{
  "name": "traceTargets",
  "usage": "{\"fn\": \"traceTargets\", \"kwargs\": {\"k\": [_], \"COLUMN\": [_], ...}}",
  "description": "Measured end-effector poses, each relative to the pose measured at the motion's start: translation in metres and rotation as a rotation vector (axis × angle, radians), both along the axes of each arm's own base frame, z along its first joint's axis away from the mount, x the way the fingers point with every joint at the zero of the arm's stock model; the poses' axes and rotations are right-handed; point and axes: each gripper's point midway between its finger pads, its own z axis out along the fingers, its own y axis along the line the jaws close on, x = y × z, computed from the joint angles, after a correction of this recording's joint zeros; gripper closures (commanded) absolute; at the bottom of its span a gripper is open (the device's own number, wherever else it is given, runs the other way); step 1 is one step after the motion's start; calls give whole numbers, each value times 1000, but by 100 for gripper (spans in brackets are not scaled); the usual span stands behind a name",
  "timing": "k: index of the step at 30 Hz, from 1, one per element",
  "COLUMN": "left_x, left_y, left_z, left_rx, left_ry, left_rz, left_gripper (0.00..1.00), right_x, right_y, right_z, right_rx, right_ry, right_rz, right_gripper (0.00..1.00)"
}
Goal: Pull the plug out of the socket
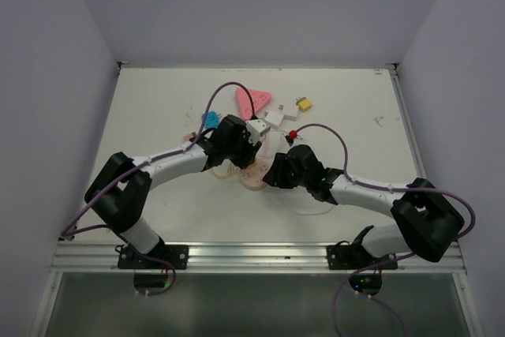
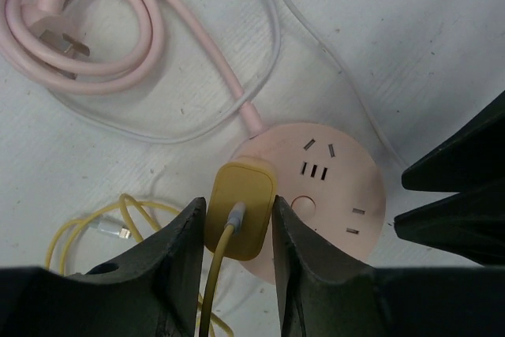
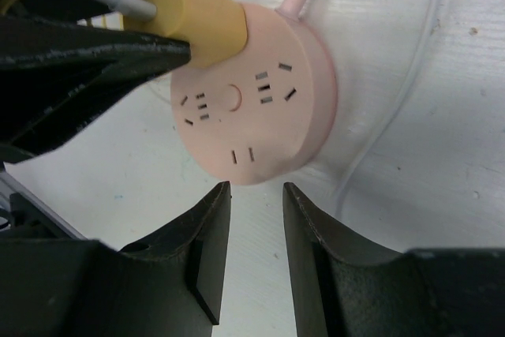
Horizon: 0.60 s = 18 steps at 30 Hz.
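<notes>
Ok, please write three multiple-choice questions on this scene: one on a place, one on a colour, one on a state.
1. Where is the yellow plug?
A. lying loose, unplugged
B. seated in the pink socket
C. held up in the air

2. What colour is the cable leaving the plug?
A. yellow
B. black
C. blue

3. How is the right gripper?
A. shut on the socket
B. shut on the cable
C. open, empty

1 B: it sits in the socket's face.
2 A: the left wrist view shows it yellow.
3 C: a bare gap lies between its fingers.
</notes>
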Motion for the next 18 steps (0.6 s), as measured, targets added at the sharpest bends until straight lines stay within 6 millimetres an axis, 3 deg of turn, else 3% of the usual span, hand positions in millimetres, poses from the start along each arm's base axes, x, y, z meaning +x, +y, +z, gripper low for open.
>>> {"fn": "traceTargets", "kwargs": {"k": [11, 18], "left_x": [-33, -38], "left_y": [16, 19], "left_z": [-1, -1], "left_rx": [-4, 5], "left_ry": [56, 51], "left_rz": [208, 319], "left_gripper": [79, 83], "right_x": [13, 17], "right_y": [34, 46], "right_z": [-7, -9], "right_rx": [108, 158], "right_ry": [47, 62], "right_rz": [11, 14], "right_gripper": [64, 68]}}
